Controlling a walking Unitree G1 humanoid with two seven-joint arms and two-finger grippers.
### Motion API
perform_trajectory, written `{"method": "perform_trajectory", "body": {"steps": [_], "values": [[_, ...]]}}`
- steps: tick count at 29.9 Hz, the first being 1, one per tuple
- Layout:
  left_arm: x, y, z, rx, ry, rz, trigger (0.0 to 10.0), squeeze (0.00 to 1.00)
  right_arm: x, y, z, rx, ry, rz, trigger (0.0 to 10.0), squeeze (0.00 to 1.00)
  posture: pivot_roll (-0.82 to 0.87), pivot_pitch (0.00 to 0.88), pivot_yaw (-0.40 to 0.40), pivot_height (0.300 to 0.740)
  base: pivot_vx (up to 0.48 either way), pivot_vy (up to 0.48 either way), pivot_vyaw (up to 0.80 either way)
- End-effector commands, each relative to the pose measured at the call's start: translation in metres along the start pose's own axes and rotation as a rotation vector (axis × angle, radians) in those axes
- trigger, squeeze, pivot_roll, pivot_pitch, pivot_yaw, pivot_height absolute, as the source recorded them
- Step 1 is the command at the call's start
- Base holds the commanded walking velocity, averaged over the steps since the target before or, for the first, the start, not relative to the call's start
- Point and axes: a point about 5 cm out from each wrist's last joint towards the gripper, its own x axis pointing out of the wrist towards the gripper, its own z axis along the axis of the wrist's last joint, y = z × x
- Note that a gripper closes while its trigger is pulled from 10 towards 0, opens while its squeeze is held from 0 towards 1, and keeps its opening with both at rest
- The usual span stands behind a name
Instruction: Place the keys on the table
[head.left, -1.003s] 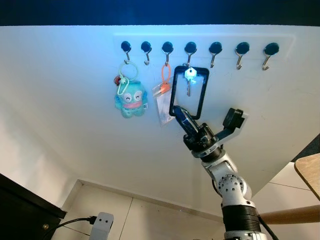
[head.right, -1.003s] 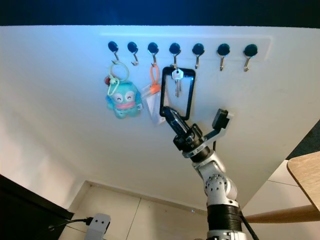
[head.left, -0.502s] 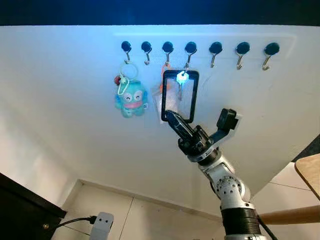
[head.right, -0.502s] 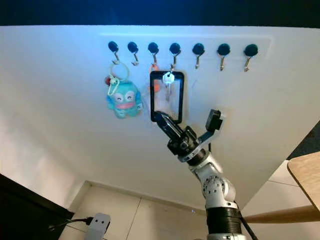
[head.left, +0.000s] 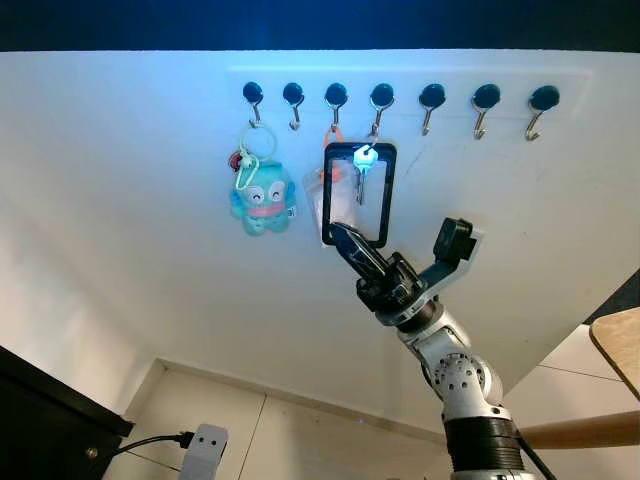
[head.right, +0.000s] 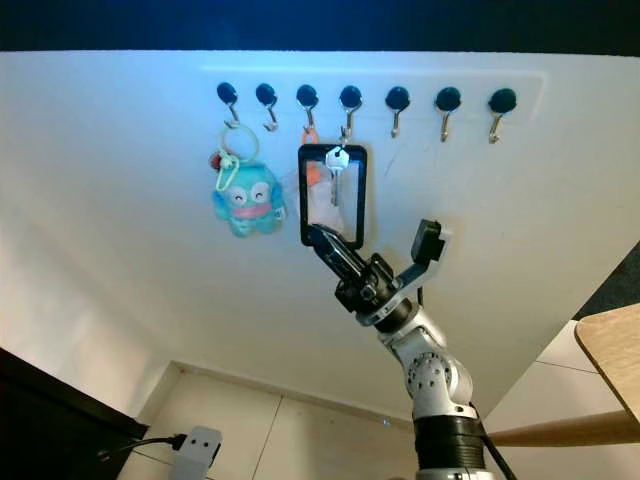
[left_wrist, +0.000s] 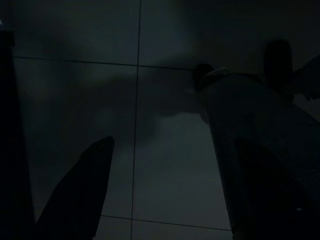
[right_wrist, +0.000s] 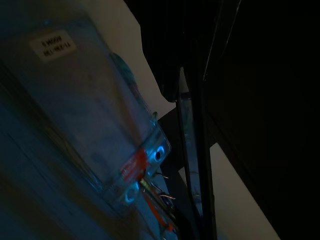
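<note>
Wall (head.left: 120, 200): white, taking up most of what you see from the head.

Table (head.left: 618, 350): one wooden corner, cut off at the robot's right. You cannot see the top where the keys must end up.

Right arm (head.left: 455, 375): raised toward the hooks.

Right gripper (head.left: 358, 195): its two long black fingers (head.left: 326, 195) are below the key. Judged from the head views they are pinching the black holder that goes with the keys.

Toy (head.left: 262, 198): blue-green plush on a ring, on the leftmost hook.

Card sleeve (right_wrist: 95, 120): clear plastic with an orange loop, on the third hook, partly behind the black holder.

Hook rail (head.left: 400, 97): seven dark-capped hooks in a row.

Keys (head.left: 363, 160): a silver key lit bright, hanging on the fourth hook, in front of the black holder, above the fingers.

Progress, as a judgement: early. You have the keys gripped by their black holder; lifting them off the hook, carrying them and setting them down all remain.

Hard to make out: whether more than one key hangs there. The right wrist picture is dark and blurred. The left wrist picture shows dim floor tiles (left_wrist: 165, 90) and the left gripper (left_wrist: 165, 200) with its fingers apart, hanging idle.
</note>
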Motion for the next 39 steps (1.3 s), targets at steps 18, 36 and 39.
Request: {"method": "perform_trajectory", "body": {"steps": [18, 36, 39], "values": [[-0.002, 0.000, -0.016, 0.012, 0.063, -0.012, 10.0, 0.00, 0.019, 0.012, 0.005, -0.034, 0.006, 0.083, 0.0, 0.00, -0.13, 0.058, 0.126, 0.740, 0.000, 0.000, 0.00], [-0.002, 0.000, -0.016, 0.015, 0.063, -0.013, 10.0, 0.00, 0.030, 0.012, 0.004, -0.089, 0.045, 0.054, 0.0, 0.00, -0.13, 0.064, 0.130, 0.740, 0.000, 0.000, 0.00], [-0.002, 0.000, -0.017, 0.016, 0.065, -0.014, 10.0, 0.00, 0.030, 0.012, 0.004, -0.089, 0.040, 0.048, 0.0, 0.00, -0.13, 0.067, 0.131, 0.740, 0.000, 0.000, 0.00]]}}
